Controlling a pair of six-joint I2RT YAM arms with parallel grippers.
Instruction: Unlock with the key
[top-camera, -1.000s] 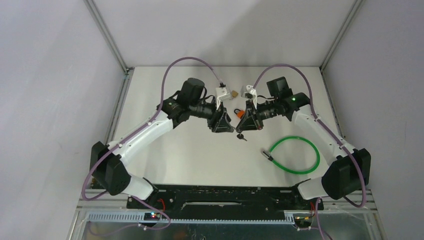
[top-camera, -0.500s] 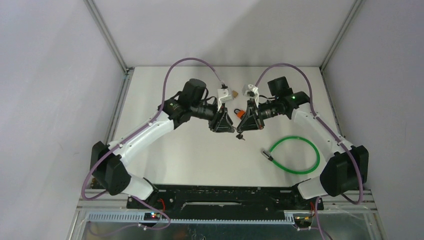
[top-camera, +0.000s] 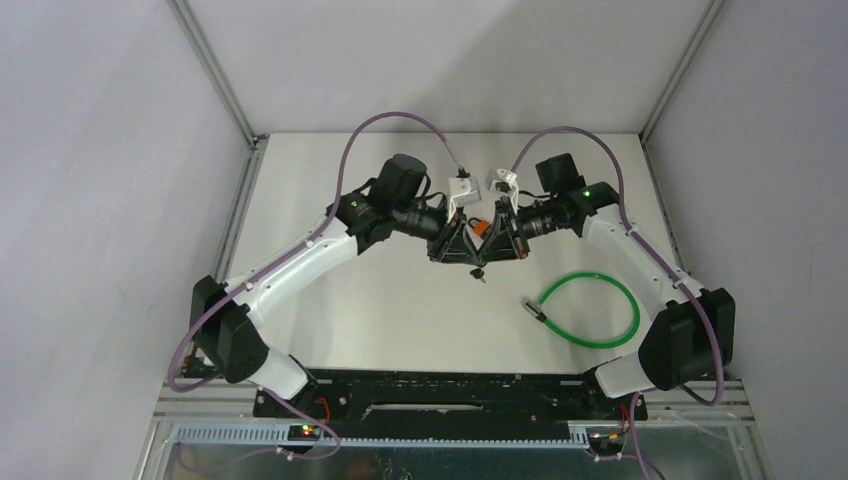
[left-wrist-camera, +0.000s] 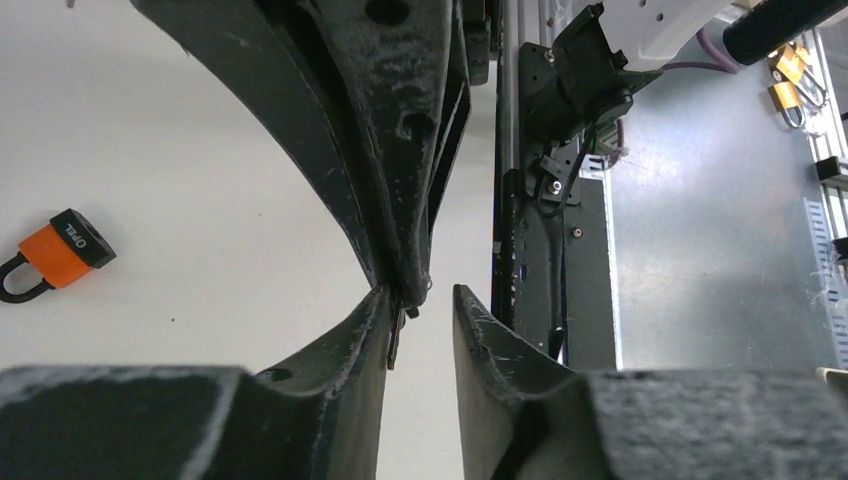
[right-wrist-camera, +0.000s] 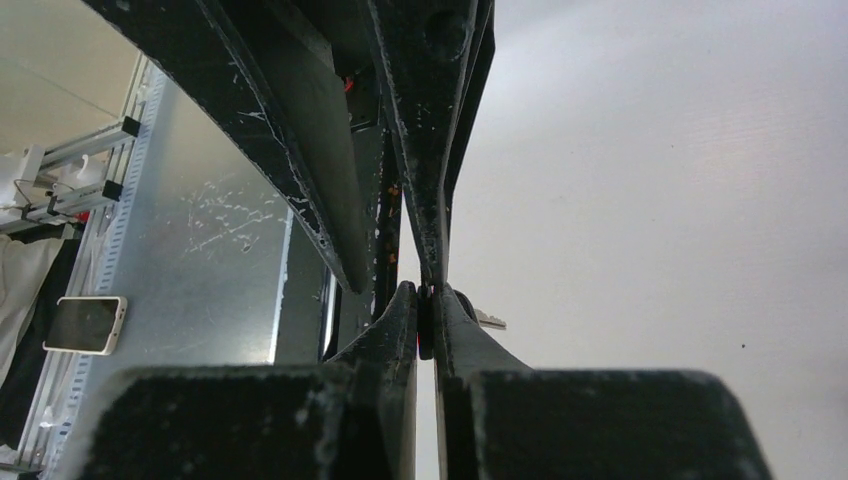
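Two arms stand at one bench, the left arm and the right arm. Each carries one end effector, two in all: the left end effector and the right end effector. There is one orange padlock, one key, one green cable loop, two brass padlocks and one phone.
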